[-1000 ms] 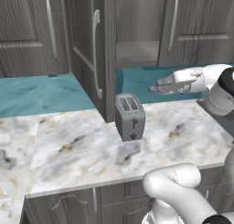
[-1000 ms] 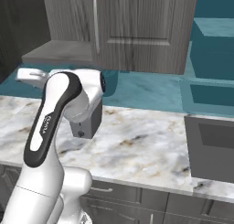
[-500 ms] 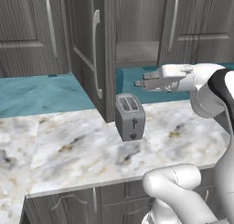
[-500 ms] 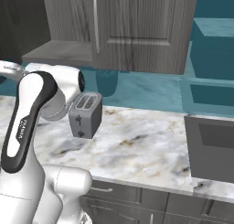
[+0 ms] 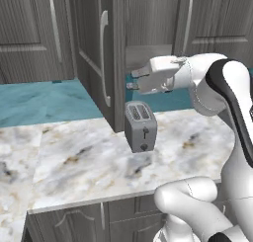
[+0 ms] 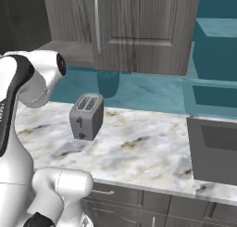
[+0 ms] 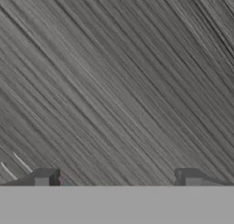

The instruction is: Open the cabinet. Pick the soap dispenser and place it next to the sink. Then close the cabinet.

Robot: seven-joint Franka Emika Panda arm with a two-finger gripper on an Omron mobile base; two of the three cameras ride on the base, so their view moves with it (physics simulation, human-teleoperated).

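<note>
The cabinet's left door (image 5: 94,48) stands swung out toward me, its long silver handle (image 5: 104,58) facing left; the right door (image 5: 217,33) is shut. My gripper (image 5: 132,80) reaches leftward above the toaster, close to the inner face of the open door, its jaws open and empty. In the hand view the two fingertips (image 7: 45,177) stand far apart in front of dark wood grain. The right base view has the shut door (image 6: 143,31) and the dark sink (image 6: 213,152) at the right. The soap dispenser is hidden.
A grey two-slot toaster (image 5: 141,132) (image 6: 86,116) stands on the marble worktop (image 5: 74,162) just below my hand. Another dark wall cupboard (image 5: 29,33) hangs to the left. A teal wall runs behind the worktop, and grey base units (image 6: 139,207) sit below its front edge.
My arm has swung left from the right of the toaster to above it, bringing the hand up to the open cabinet door. The jaws stayed open.
</note>
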